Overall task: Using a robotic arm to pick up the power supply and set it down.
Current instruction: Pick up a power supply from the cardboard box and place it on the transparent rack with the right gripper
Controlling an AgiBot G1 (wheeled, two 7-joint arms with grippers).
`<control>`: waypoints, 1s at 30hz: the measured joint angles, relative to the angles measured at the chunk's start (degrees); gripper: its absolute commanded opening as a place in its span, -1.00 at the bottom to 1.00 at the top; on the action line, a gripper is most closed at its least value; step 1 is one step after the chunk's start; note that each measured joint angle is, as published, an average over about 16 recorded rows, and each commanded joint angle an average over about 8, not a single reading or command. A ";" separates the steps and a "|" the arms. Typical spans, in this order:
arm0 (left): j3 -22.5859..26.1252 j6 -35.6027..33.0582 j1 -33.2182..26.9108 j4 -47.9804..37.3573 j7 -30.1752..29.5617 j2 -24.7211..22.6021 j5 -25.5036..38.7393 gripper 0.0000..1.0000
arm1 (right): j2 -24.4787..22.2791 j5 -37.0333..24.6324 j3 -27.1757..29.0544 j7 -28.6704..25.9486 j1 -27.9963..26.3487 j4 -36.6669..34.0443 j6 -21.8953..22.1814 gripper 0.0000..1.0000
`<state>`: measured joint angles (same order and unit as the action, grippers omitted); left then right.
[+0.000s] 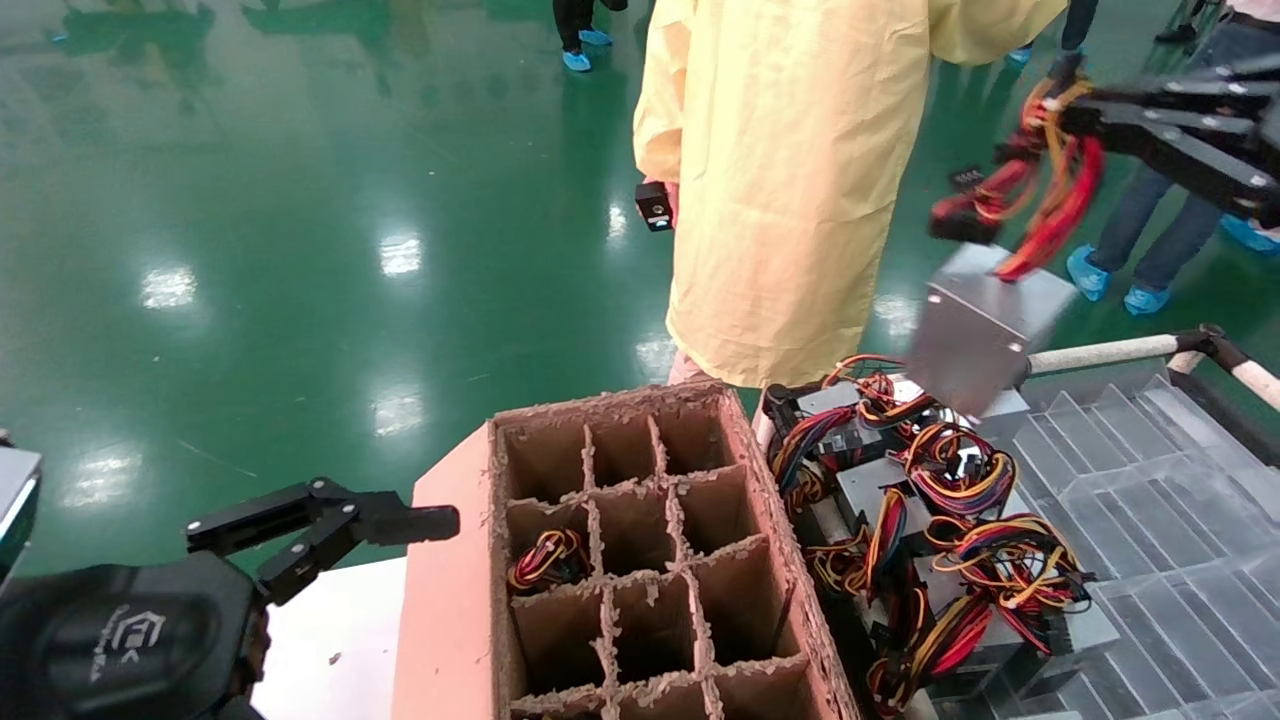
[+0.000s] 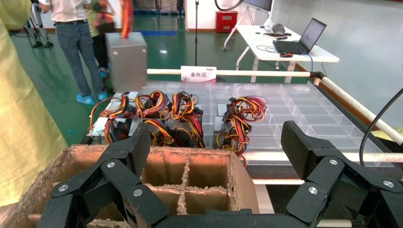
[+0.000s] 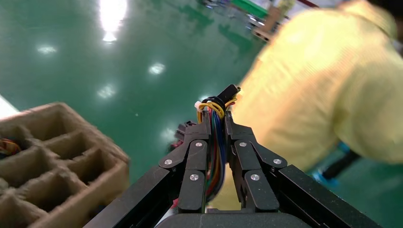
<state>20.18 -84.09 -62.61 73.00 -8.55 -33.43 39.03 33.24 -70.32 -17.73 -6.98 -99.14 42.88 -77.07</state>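
My right gripper [image 1: 1075, 112] is raised high at the far right, shut on the red, yellow and black wire bundle [image 3: 216, 142] of a power supply. The silver-grey power supply [image 1: 985, 325] hangs tilted below it in the air, over the far end of a pile of similar units [image 1: 930, 520]. The left wrist view shows the same box [image 2: 126, 59] dangling above that pile. My left gripper [image 2: 216, 142] is low at the near left beside the cardboard box, open and holding nothing.
A brown cardboard divider box [image 1: 450, 600] stands in the middle; one cell holds a wire bundle [image 1: 548, 560]. A clear compartment tray [image 1: 1180, 520] lies at the right in front of a white padded rail [image 1: 1100, 352]. A person in a yellow coat [image 1: 800, 180] stands close behind the box.
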 measured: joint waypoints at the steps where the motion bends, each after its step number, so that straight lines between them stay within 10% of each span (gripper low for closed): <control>1: 0.00 0.00 0.00 0.00 0.00 0.00 0.00 1.00 | -0.36 -0.05 0.13 1.07 -0.26 -1.86 -0.32 -1.00; 30: 0.03 0.01 -0.01 0.00 0.01 0.01 -0.02 1.00 | 0.05 1.75 2.32 19.23 1.27 -35.65 -1.21 -1.00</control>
<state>20.21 -84.08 -62.62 73.00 -8.53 -33.42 39.01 33.29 -68.57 -15.41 12.25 -97.87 7.23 -78.28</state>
